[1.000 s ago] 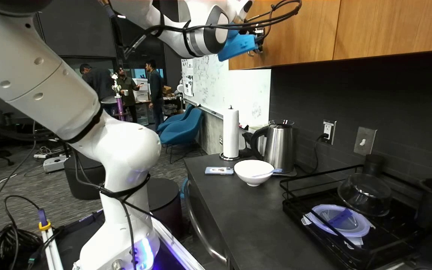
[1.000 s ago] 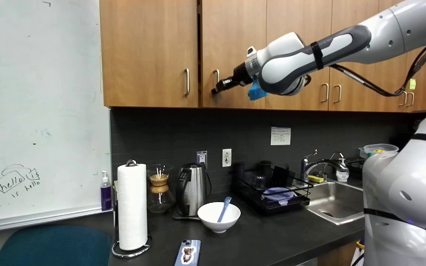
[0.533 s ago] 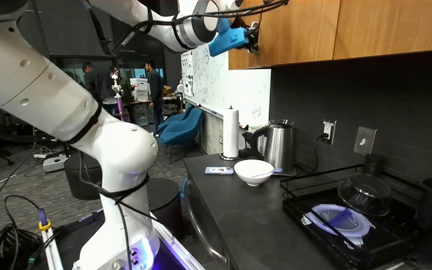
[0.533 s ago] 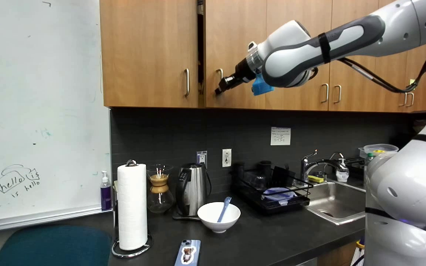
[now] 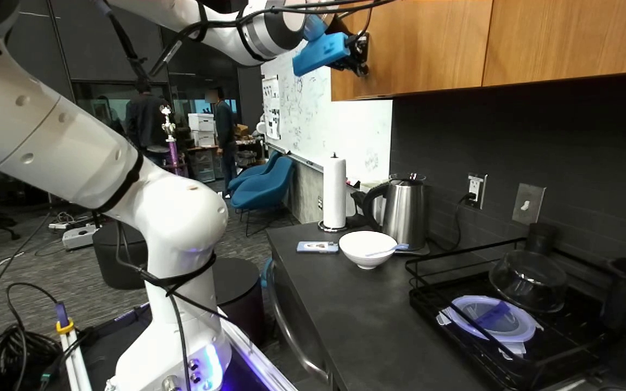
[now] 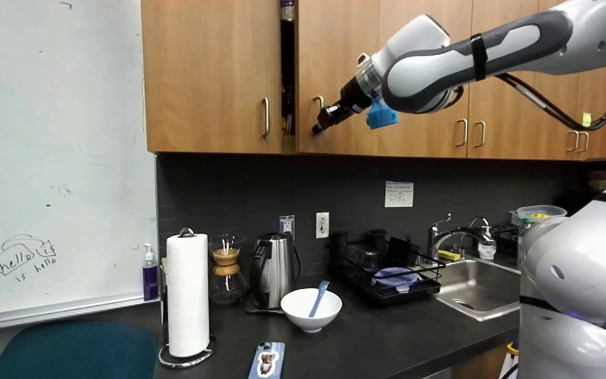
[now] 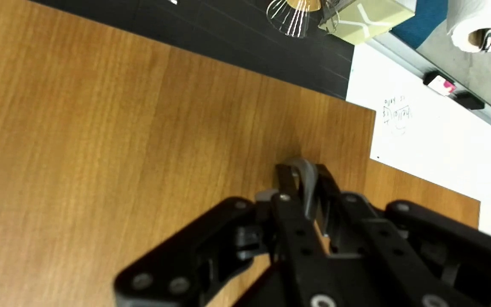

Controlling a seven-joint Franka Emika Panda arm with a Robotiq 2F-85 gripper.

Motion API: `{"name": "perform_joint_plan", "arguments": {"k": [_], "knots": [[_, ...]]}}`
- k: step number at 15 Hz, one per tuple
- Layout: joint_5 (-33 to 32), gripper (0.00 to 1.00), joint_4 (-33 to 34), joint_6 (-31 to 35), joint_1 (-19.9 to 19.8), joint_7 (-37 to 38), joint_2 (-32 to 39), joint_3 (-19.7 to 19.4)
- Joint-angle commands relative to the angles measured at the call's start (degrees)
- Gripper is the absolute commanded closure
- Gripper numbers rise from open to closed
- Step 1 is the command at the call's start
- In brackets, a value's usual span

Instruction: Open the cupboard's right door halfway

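The cupboard (image 6: 424, 58) is orange-brown wood and also shows in an exterior view (image 5: 427, 49) from below. Its right door (image 6: 340, 63) stands slightly ajar, with a narrow dark gap (image 6: 289, 79) between it and the shut left door (image 6: 213, 73). Items inside show faintly in the gap. My gripper (image 6: 317, 128) is at the right door's metal handle (image 6: 319, 100). In the wrist view my gripper (image 7: 303, 170) has its black fingers on both sides of the curved handle (image 7: 309, 179), closed on it. The door face (image 7: 100, 149) fills much of that view.
Below, the dark counter (image 6: 387, 342) holds a paper towel roll (image 6: 188, 295), kettle (image 6: 274, 271), white bowl (image 6: 308, 316) with a blue fork, phone (image 6: 267, 360) and dish rack (image 6: 387, 284). The whiteboard (image 6: 61, 158) is left of the cupboard. My arm passes before neighbouring doors.
My gripper has moved rightward and out from the cupboard with the handle. The right door has swung outward a little and the gap beside the left door has widened.
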Motion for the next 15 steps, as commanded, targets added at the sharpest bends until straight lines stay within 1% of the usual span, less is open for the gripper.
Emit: {"name": "perform_joint_plan", "arguments": {"k": [1, 8, 15], "knots": [[-0.23, 0.96, -2.20, -6.52, -0.17, -4.01, -5.50, 4.33], [-0.36, 0.96, -3.66, -10.25, -1.00, -2.54, -8.62, 5.51], [-0.59, 0.96, -5.03, -12.22, -1.76, -1.19, -11.91, 6.76]]}}
